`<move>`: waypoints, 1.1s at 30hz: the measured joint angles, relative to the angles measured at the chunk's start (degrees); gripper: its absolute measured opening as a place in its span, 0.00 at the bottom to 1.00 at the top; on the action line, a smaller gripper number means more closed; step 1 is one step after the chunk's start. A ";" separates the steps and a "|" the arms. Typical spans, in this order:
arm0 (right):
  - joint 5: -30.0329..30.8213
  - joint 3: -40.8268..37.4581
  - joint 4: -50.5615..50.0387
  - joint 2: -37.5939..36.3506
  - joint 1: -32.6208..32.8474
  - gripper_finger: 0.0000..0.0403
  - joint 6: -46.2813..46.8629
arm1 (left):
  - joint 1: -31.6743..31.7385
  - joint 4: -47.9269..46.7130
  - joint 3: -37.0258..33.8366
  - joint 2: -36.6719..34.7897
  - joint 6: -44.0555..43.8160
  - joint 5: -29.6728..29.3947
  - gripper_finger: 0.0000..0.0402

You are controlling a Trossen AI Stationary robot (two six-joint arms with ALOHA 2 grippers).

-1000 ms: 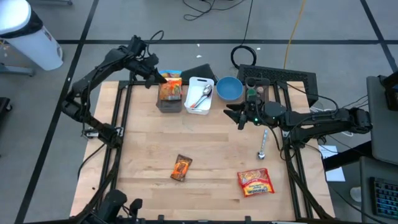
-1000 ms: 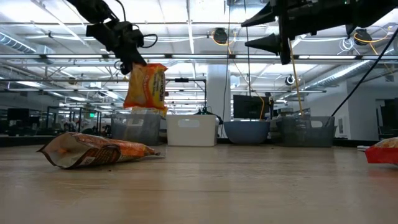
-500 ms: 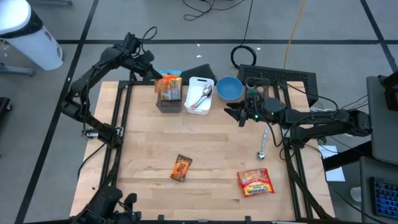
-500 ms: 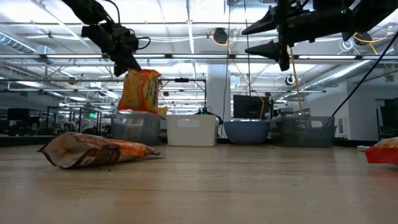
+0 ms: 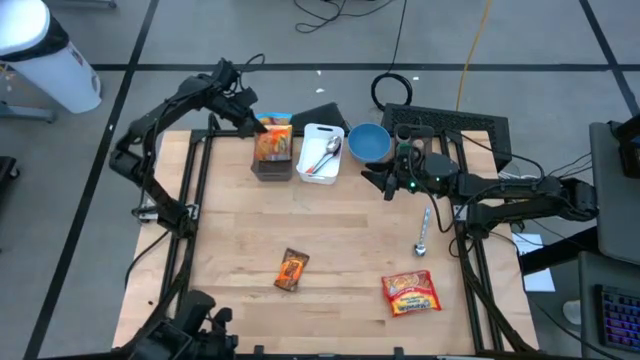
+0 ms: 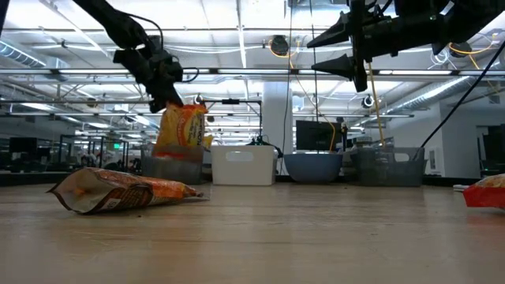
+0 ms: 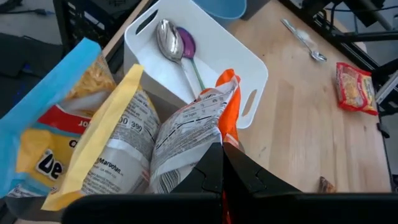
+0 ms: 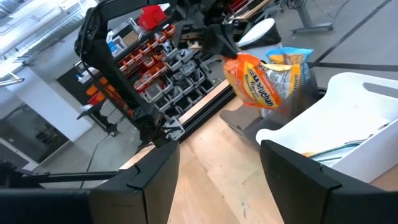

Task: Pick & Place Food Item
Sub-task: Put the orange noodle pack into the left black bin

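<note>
1. Left tool (image 5: 262, 124) pinches the orange noodle packet (image 5: 273, 145), which hangs over the dark bin (image 5: 272, 165) at the bench's (image 5: 330, 235) far edge.
2. Right tool (image 5: 375, 185), fingers spread, hovers over open bench beside the white tray (image 5: 321, 155).

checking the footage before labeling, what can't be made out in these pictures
- Grey bin, high view: the held noodle packet and left claw cover its contents.
- Packet's lower edge, low view: bin wall hides it.
- Small packet, high view: print too small.
- Dark basket, low view: contents hidden by its wall.
</note>
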 joint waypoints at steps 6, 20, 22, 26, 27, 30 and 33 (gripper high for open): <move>0.04 0.00 0.00 0.00 -0.02 0.55 -0.02 | 0.00 0.30 0.04 2.16 1.14 0.18 0.00; 0.13 0.00 -0.53 0.00 -0.01 0.54 0.00 | -0.11 0.88 0.04 6.20 4.14 -0.20 0.00; 0.15 0.00 -0.56 0.00 -0.02 0.54 0.01 | -0.33 1.48 0.04 6.70 4.20 -0.50 0.00; 0.20 0.00 -0.52 -0.02 0.00 0.53 0.01 | -0.44 3.03 0.04 7.47 4.14 -1.09 0.00; 0.22 0.00 -0.51 0.00 -0.01 0.53 0.01 | -0.44 3.38 0.04 7.64 4.15 -1.44 0.00; 0.24 0.00 -0.43 0.00 -0.02 0.54 0.03 | -0.44 4.18 0.04 7.76 4.17 -2.03 0.00; 0.24 0.00 -0.42 0.00 -0.02 0.54 0.03 | -0.44 4.10 0.04 7.73 4.25 -2.03 0.01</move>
